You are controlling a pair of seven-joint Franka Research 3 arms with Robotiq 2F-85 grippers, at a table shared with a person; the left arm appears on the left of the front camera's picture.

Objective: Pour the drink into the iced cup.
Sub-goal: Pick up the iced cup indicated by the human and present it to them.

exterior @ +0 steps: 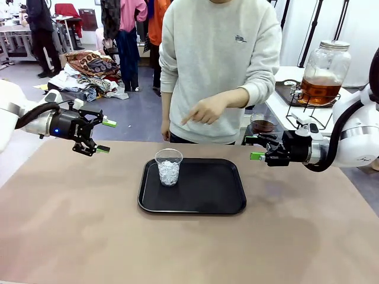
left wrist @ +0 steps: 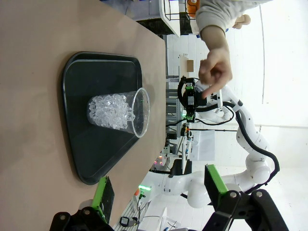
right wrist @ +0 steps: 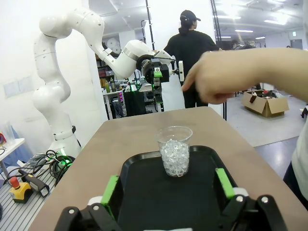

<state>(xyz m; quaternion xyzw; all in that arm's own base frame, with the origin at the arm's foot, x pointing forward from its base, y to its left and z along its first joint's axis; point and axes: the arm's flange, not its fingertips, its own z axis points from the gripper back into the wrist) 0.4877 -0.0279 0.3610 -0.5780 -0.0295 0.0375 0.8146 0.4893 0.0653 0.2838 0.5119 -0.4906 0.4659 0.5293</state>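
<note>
The iced cup [exterior: 169, 167] [left wrist: 118, 111] [right wrist: 175, 154], clear plastic and half full of ice, stands upright at the far left of a black tray [exterior: 201, 195] [left wrist: 86, 72] [right wrist: 144, 187]. The drink [exterior: 320, 90], amber liquid in a big glass jar with a metal lid, sits on a side table at the back right. My left gripper [exterior: 106, 136] [left wrist: 158, 185] hovers open to the left of the tray. On the tray's right, my right gripper [exterior: 254, 148] [right wrist: 167, 183] is open too and faces the cup. Both hold nothing.
A person in a grey sweatshirt stands at the far side, one hand [exterior: 204, 111] [right wrist: 216, 82] pointing down above the cup. A small bowl of dark liquid [exterior: 262, 124] sits just behind my right gripper. Bare brown tabletop surrounds the tray.
</note>
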